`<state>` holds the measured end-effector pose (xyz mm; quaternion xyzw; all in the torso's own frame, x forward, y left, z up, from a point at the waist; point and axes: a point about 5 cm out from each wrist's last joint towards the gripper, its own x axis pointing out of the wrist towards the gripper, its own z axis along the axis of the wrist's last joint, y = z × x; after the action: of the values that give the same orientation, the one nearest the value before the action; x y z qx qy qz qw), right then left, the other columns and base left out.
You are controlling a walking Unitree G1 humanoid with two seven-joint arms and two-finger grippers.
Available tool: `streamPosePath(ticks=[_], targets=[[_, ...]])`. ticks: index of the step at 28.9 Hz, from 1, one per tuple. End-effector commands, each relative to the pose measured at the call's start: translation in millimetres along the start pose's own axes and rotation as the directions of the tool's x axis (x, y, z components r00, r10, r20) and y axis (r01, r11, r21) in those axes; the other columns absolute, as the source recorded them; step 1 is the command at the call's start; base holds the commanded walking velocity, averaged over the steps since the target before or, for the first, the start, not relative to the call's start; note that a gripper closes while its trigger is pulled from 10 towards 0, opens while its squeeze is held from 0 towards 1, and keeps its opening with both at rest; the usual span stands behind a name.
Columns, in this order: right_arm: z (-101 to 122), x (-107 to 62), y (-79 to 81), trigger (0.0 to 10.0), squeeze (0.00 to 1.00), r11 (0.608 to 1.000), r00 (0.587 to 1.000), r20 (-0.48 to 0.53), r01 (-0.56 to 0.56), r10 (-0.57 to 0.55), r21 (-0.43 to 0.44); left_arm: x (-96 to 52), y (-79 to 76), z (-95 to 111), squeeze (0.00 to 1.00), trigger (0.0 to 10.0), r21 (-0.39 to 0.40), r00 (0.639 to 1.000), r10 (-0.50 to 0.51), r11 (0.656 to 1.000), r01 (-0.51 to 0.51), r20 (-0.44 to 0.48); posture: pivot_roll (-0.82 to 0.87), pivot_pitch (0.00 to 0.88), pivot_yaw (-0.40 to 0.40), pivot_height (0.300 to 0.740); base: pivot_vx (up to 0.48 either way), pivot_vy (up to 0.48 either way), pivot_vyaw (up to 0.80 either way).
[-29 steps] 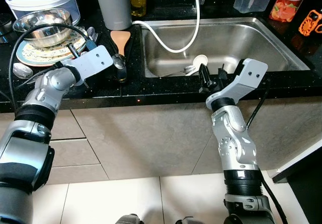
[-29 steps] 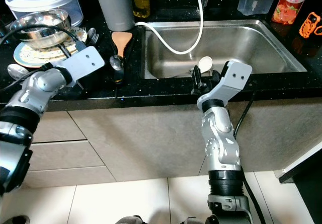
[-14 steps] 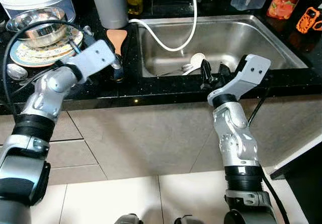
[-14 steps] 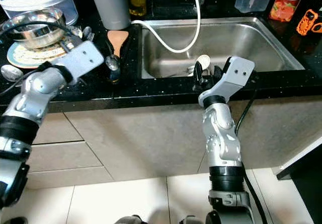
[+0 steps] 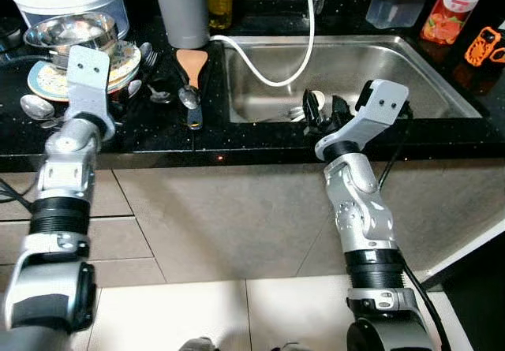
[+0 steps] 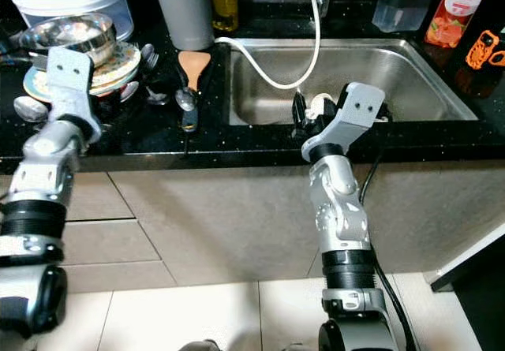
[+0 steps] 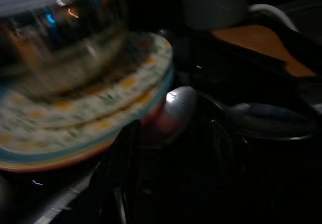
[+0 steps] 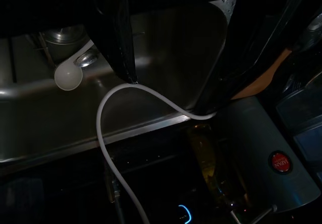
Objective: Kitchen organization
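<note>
left arm (image 5: 75, 130) now swings out toward plate stack (image 5: 126, 57); right gripper (image 5: 319, 108) edges further over sink rim (image 5: 331, 126).

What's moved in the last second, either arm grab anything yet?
The left gripper swung from near the wooden spatula over to the stacked plates and steel bowl. The right gripper stayed at the sink's front edge, open. Nothing grabbed; dishes and white spoon unmoved.

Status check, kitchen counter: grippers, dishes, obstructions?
Left gripper open at plate stack, steel bowl on top. Right gripper open over sink. White hose trails across the sink.
</note>
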<state>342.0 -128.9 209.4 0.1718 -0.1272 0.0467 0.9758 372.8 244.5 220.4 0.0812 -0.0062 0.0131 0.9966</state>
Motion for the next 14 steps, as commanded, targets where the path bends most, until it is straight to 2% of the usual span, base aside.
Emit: streamPosePath(ticks=[1, 2, 5, 7, 10, 14], targets=[[-1, 0.7, -2.2, 10.0, 0.0, 1.0, 1.0, 0.0, 0.006, -0.006, 0.0, 0.6, -13.9, -11, 0.0, 10.0, -0.099, 0.999, -0.028, 0.995, 0.023, -0.045, 0.16, 0.0, -0.021, 0.74, 0.0, 0.0, 0.0], [-1, 0.8, -2.3, 10.0, 0.0, 1.0, 1.0, 0.001, 0.007, -0.007, 0.001, 1.4, -18.0, -16, 0.0, 10.0, -0.138, 0.997, -0.033, 0.99, 0.024, -0.065, 0.16, 0.0, -0.019, 0.74, 0.0, 0.0, 0.0], [-1, 0.2, -2.7, 10.0, 0.0, 1.0, 1.0, 0.002, 0.009, -0.009, -0.001, 2.4, -21.2, -23, 0.0, 10.0, -0.177, 0.995, -0.018, 0.984, 0.001, -0.096, 0.15, 0.0, -0.018, 0.74, 0.0, 0.0, 0.0], [-1, 0.2, -2.7, 10.0, 0.0, 1.0, 1.0, 0.002, 0.009, -0.009, -0.001, 2.4, -21.2, -23, 0.0, 10.0, -0.177, 0.995, -0.018, 0.984, 0.001, -0.096, 0.15, 0.0, -0.018, 0.74, 0.0, 0.0, 0.0], [-1, -0.8, -4.2, 10.0, 0.0, 1.0, 1.0, 0.003, 0.012, -0.012, -0.004, 2.4, -20.0, -25, 0.0, 10.0, -0.227, 0.992, -0.002, 0.973, -0.027, -0.123, 0.14, 0.002, -0.016, 0.74, 0.0, 0.0, 0.0], [-1, -1.3, -5.4, 10.0, 0.0, 1.0, 1.0, 0.004, 0.015, -0.015, -0.007, 2.0, -16.1, -27, 0.0, 10.0, -0.255, 0.989, 0.022, 0.965, -0.06, -0.148, 0.13, 0.003, -0.015, 0.74, 0.0, 0.0, 0.0]])
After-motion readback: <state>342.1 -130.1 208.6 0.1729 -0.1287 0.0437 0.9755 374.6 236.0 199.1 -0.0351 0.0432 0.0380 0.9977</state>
